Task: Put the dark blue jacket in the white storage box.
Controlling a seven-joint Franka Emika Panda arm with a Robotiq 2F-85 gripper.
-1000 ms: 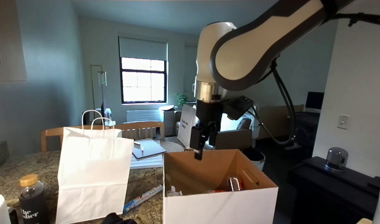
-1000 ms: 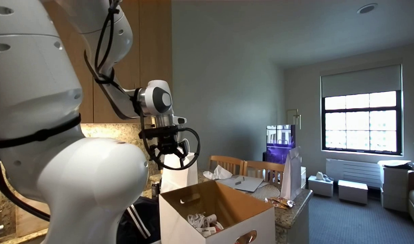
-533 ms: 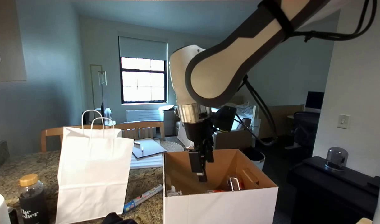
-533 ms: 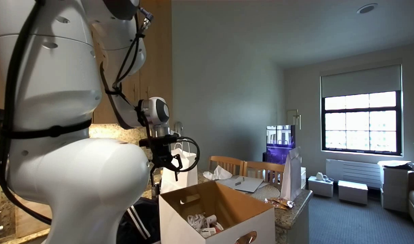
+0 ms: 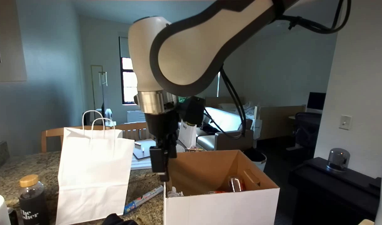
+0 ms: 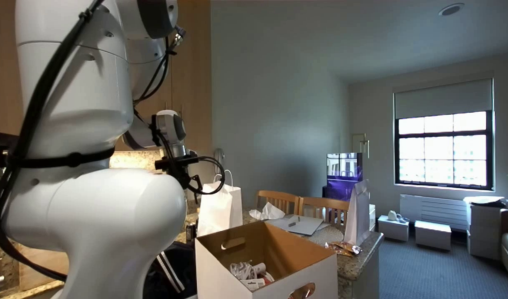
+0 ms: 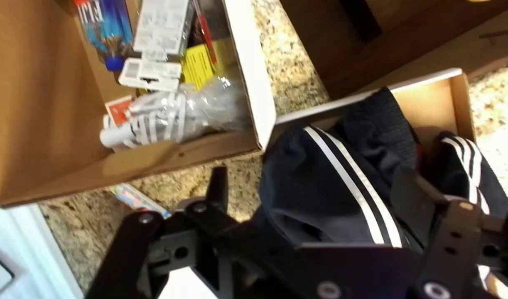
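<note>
The dark blue jacket (image 7: 320, 195), nearly black with white stripes, lies crumpled in a shallow white-edged cardboard tray (image 7: 428, 104) in the wrist view. It also shows in both exterior views (image 6: 170, 270), with only a dark bit (image 5: 117, 220) at the bottom edge of one. The white storage box (image 5: 220, 209) stands beside it, brown inside (image 7: 38, 104), holding several small packages; it also shows here (image 6: 216, 265). My gripper (image 7: 316, 182) is open and empty, its fingers apart above the jacket. In the exterior views the gripper (image 5: 161, 172) (image 6: 194, 189) hangs by the box's near-bag edge.
A white paper bag (image 5: 94, 175) stands beside the box, with a bottle (image 5: 31, 200) and a colourful tube (image 5: 144, 198) on the granite counter. A laptop (image 6: 297, 224) and another bag (image 6: 357, 216) are farther back. A dark brown wooden object (image 7: 320, 41) borders the tray.
My gripper has moved from over the white storage box past its edge toward the paper bag, dipping and then rising. The jacket and box have not moved.
</note>
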